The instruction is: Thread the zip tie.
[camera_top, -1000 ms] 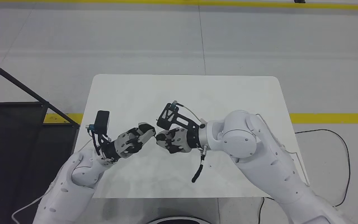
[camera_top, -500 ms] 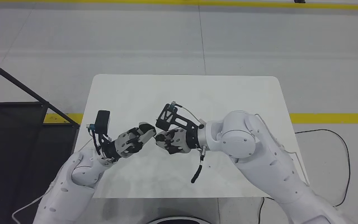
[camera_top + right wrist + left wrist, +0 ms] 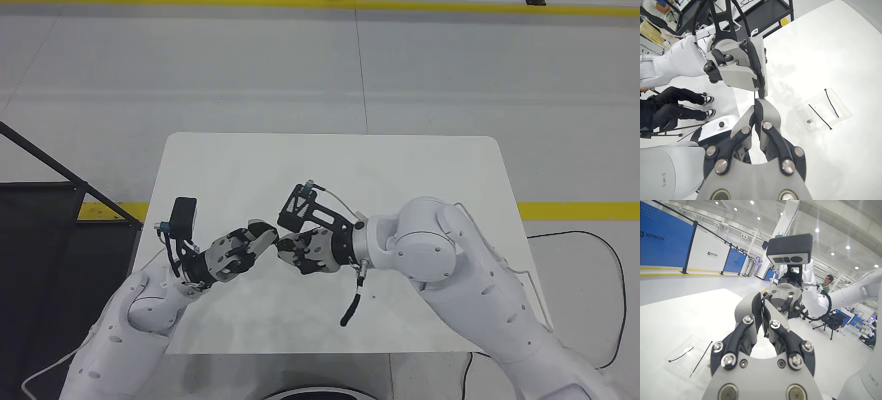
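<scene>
Two grippers meet tip to tip in front of you, above the near middle of the white table [image 3: 420, 170]: the left gripper [image 3: 262, 240] comes in from one side and the right gripper [image 3: 288, 248] from the other, their fingertips almost touching. Look at the right wrist view and you find the zip tie [image 3: 754, 95] as a thin black strand running straight across the small gap, out of the left gripper's dark pads and into the right gripper's fingers. The left gripper is partly open; the right is clenched on the tie, its fingers pressed together with only the strand between them. How much of the tie sits inside either grip is hidden from you. Well apart from the grippers, a clear tray [image 3: 843, 111] lies flat on the table. One spare tie [image 3: 831, 103] lies on it and a second spare tie [image 3: 820, 117] lies slanted beside the first. You cannot tell whether the second rests wholly on the tray. A small brown scrap [image 3: 809, 121] sits just beside that second tie. Around the table you see pale grey floor marked with a yellow line [image 3: 580, 210], a dark black-framed panel [image 3: 40, 250] beside the table's left edge, and farther off a row of blue and white partition boards [image 3: 664, 237] under bright ceiling lights.
</scene>
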Motion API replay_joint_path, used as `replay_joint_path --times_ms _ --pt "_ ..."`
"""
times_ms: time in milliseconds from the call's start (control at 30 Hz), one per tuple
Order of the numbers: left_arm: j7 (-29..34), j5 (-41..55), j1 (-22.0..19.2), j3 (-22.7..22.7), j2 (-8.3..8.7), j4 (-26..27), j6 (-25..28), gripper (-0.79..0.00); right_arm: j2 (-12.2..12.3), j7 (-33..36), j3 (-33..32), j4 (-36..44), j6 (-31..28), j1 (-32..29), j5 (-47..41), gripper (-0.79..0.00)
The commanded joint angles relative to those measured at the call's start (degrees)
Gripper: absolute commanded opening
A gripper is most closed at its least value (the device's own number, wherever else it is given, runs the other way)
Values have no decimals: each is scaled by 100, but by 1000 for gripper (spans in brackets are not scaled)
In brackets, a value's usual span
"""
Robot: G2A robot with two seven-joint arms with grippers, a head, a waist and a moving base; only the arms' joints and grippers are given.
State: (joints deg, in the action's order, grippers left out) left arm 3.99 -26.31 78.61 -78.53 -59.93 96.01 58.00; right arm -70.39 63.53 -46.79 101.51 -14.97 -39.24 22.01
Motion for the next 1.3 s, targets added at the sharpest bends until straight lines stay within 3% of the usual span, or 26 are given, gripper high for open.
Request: replay_joint_path --times_ms 0,767,900,1000,1267 --pt "11 11 -4 0 -1 -2 0 -653 3 -9 -8 7 -12 -11 -5 -785" --pt "76 26 -27 11 -18 -23 0 -683 24 -64 -65 19 -45 -65 -39 -785" --pt "80 23 -29 8 -22 -28 -2 -702 26 -50 -64 20 -35 -61 -33 -785" --pt "64 17 -28 1 -26 -26 0 -785 27 -41 -60 17 -38 -55 -29 -785" --pt "43 -12 -17 -4 -36 -32 0 -785 23 -16 -39 0 -20 -28 -35 -785"
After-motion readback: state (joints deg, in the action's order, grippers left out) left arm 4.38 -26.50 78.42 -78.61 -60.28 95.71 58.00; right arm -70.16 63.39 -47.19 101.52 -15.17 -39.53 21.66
